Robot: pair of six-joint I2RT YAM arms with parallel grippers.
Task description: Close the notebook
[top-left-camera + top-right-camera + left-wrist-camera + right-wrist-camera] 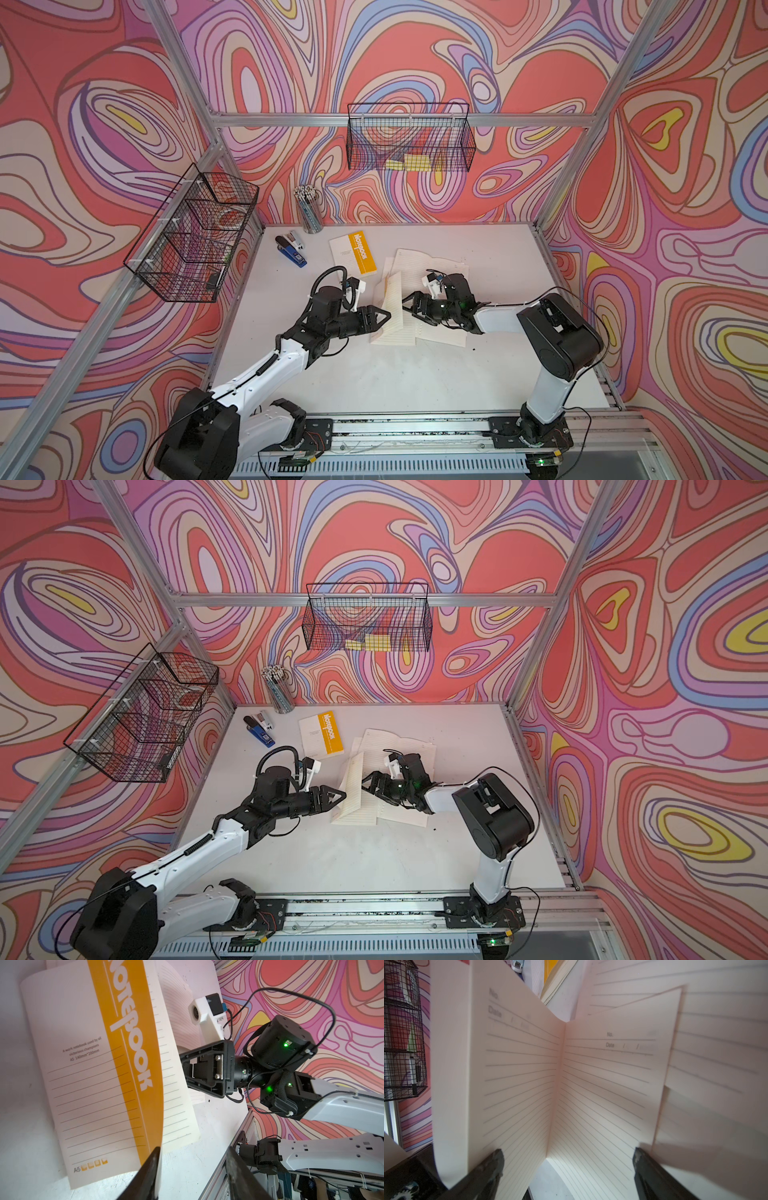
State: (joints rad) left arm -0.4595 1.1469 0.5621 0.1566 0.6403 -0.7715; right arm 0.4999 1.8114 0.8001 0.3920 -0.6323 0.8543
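Note:
The notebook (392, 307) lies open mid-table, its left half raised nearly upright and its right half flat (440, 332). In the left wrist view the raised cover (93, 1084) is white with a yellow "Notebook" band. My left gripper (384, 318) (340, 798) (193, 1153) is open just left of that cover, and one fingertip (153, 1165) touches the cover's edge. My right gripper (409, 305) (368, 783) (568, 1153) is open on the other side, facing the V of lined pages (602, 1084) with nothing between its fingers.
A closed yellow-banded notebook (353, 257) lies behind the open one. More lined pages (428, 262) spread under the right wrist. A blue stapler (291, 249) and a pencil cup (309, 208) stand at the back left. Wire baskets hang on the left wall (195, 232) and back wall (409, 137).

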